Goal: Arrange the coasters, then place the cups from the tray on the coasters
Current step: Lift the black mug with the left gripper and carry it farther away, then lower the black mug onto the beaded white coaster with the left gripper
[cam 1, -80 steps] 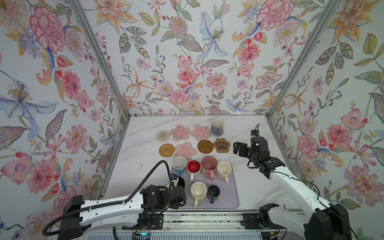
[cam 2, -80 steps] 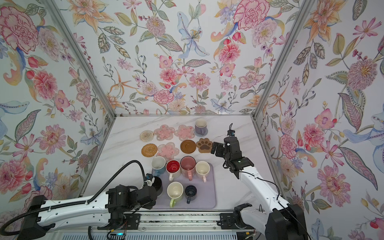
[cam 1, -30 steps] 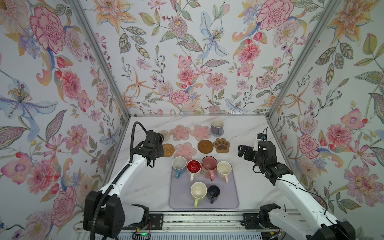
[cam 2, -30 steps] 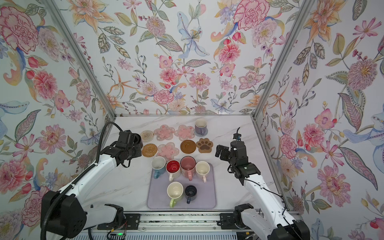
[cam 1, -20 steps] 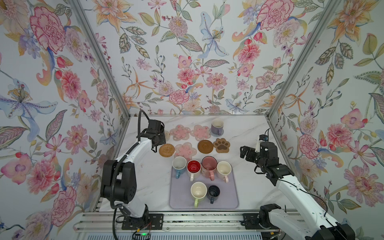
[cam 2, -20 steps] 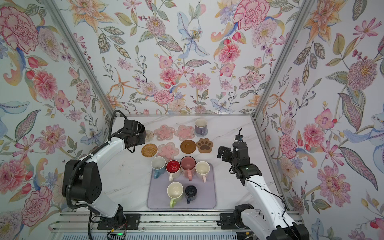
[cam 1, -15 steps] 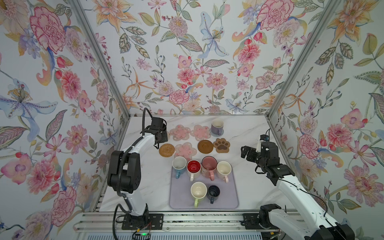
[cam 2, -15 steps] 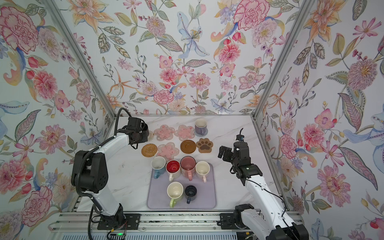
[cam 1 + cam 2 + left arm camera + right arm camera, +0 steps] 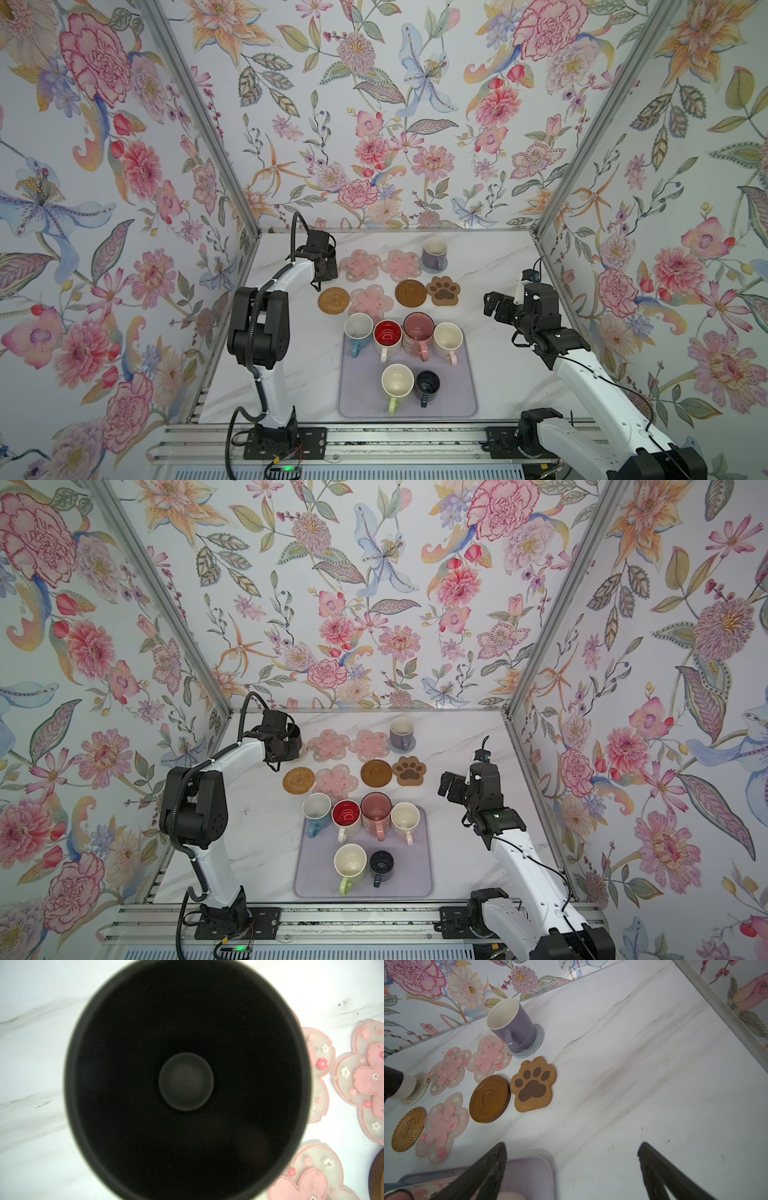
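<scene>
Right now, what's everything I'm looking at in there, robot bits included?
tray: one, lavender, front centre.
mugs on tray: six; light blue mug, red-inside white mug, pink mug, cream pink-handled mug in far row; cream green-handled mug, navy mug nearer.
lavender mug: one, on grey-blue woven coaster, far right.
black mug: one, at beige woven coaster, far left.
flower coasters: three, translucent pink, bare.
tan woven coaster, brown disc, paw-print coaster: one each, bare, row nearest tray.
table: one, white marble.
left gripper: shut on black mug.
right gripper: open, empty, over table's right side.
</scene>
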You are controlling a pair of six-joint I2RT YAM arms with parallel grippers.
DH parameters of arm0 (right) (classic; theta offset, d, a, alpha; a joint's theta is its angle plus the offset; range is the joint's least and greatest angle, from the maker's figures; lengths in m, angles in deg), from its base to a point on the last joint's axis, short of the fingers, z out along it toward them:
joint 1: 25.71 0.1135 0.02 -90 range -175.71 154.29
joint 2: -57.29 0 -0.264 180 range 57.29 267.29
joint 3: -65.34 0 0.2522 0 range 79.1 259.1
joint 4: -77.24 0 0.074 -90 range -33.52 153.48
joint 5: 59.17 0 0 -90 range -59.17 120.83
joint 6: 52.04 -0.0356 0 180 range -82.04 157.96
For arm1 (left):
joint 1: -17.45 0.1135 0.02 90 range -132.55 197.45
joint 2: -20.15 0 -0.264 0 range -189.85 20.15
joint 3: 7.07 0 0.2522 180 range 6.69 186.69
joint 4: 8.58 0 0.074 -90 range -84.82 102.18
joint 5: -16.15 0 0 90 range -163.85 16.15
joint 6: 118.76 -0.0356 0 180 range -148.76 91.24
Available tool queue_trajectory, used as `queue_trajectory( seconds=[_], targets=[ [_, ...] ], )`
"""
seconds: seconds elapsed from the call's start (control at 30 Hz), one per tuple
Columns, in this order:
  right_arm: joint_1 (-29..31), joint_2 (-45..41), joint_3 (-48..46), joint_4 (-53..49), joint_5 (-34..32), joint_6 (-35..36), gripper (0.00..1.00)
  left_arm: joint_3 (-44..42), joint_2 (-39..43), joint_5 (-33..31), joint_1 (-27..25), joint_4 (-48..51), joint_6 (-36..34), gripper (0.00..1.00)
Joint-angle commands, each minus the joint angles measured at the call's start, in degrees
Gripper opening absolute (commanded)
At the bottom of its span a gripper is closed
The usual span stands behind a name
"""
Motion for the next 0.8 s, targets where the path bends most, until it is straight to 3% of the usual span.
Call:
queue_trajectory(
  seconds=[0.0, 0.77],
  targets=[
    [-0.49, 0.4, 1.14, -1.08, 0.76, 1.05, 0.99, 3.47, -0.24, 0.08, 0.84, -2.04, -1.32, 0.0],
    [-0.71, 1.6, 1.73, -0.87, 1.45, 1.09, 0.99, 5.52, -2.69, 2.5, 1.61, -1.15, -1.06, 0.0]
  ],
)
